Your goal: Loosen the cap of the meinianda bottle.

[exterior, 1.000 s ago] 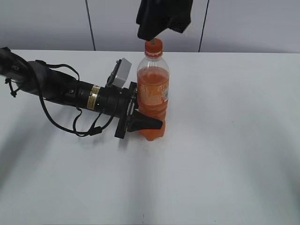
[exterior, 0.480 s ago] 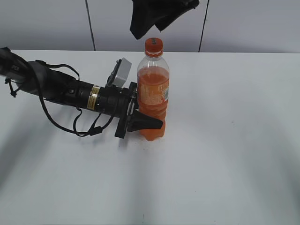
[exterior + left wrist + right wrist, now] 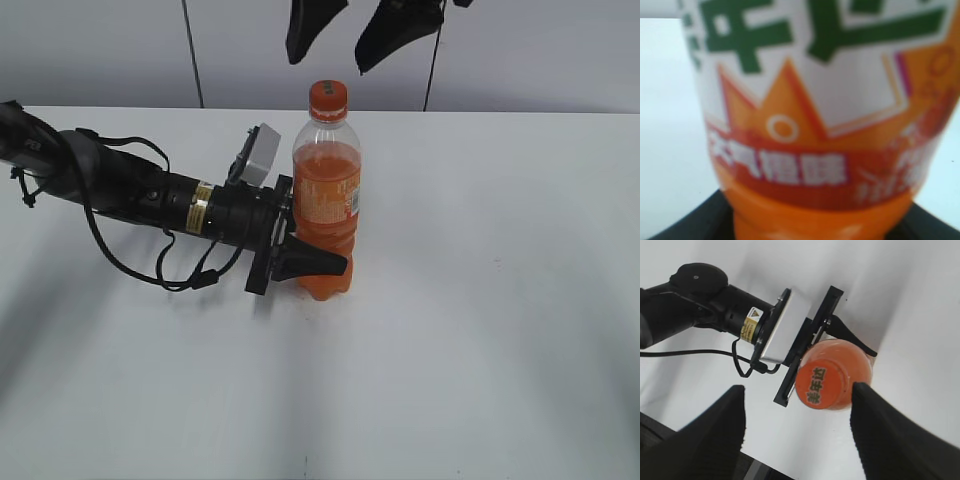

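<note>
White tabletop (image 3: 480,330) fills most of the exterior view, backed at 12 o'clock by a pale grey panelled wall (image 3: 100,50) with dark vertical seams. Near the table's centre the meinianda bottle (image 3: 326,190) stands upright, its long axis vertical, base on the table and the cap (image 3: 328,98) pointing to 12 o'clock. From 9 o'clock the left arm lies low along the table, and the left gripper (image 3: 300,262) is clamped around the bottle's waisted lower body; the left wrist view shows only the label (image 3: 815,100) very close and blurred, with dark finger edges at the lower corners. Directly above the cap hangs the right gripper (image 3: 340,40), fingers spread wide and clear of it; in the right wrist view the cap (image 3: 819,385) sits between the two dark fingers (image 3: 705,435) without touching either. Half a second ago those fingers were bunched together just above the cap, and a second ago they were down on it; now they have parted. The bottle and left arm have not shifted.
</note>
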Tool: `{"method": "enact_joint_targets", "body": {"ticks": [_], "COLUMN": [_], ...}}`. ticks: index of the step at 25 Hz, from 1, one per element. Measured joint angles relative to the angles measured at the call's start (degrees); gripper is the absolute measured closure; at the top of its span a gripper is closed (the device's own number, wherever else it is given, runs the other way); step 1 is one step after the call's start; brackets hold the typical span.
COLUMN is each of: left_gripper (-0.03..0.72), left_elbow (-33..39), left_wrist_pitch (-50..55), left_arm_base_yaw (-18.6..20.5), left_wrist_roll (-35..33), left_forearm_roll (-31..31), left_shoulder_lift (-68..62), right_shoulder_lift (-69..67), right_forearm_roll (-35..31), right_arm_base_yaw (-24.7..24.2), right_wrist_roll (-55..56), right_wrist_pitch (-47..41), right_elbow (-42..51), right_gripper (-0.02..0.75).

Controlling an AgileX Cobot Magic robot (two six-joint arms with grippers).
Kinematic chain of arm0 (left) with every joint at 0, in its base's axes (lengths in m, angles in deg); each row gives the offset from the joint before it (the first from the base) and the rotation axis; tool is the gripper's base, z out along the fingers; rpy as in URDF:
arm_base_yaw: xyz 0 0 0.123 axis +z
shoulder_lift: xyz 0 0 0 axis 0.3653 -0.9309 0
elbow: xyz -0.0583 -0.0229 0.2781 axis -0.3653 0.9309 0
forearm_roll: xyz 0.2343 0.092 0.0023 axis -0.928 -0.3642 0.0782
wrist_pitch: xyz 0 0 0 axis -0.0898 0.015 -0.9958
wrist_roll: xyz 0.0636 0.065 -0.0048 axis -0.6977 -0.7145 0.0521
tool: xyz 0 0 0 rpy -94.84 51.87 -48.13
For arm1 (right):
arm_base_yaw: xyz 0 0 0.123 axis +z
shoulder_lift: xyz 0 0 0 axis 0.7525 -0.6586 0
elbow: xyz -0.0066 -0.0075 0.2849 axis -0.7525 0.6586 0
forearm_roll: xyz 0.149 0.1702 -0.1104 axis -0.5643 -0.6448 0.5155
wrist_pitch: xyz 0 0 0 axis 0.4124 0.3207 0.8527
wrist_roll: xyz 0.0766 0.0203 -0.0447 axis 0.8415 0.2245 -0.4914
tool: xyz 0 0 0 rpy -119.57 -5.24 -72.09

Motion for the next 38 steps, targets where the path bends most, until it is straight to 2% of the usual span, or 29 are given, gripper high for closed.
{"method": "enact_joint_targets", "body": {"ticks": [4, 29, 38], "left_gripper": [0.294, 0.294, 0.294], "left_elbow": [0.0, 0.0, 0.0], "left_wrist_pitch": [0.0, 0.1, 0.1], "left_arm_base_yaw": [0.0, 0.0, 0.0], "left_wrist_roll": [0.6, 0.8, 0.9], "left_forearm_roll": [0.1, 0.1, 0.1], "left_shoulder_lift": [0.0, 0.0, 0.0], "right_shoulder_lift": [-0.1, -4.4, -4.4], "right_forearm_roll": [2.0, 1.1, 2.1], "right_arm_base_yaw": [0.0, 0.0, 0.0], "right_wrist_roll": [3.0, 3.7, 3.7], "right_wrist_pitch": [0.0, 0.0, 0.0], "right_elbow": [0.0, 0.0, 0.0], "right_gripper": [0.246, 0.246, 0.37]}}
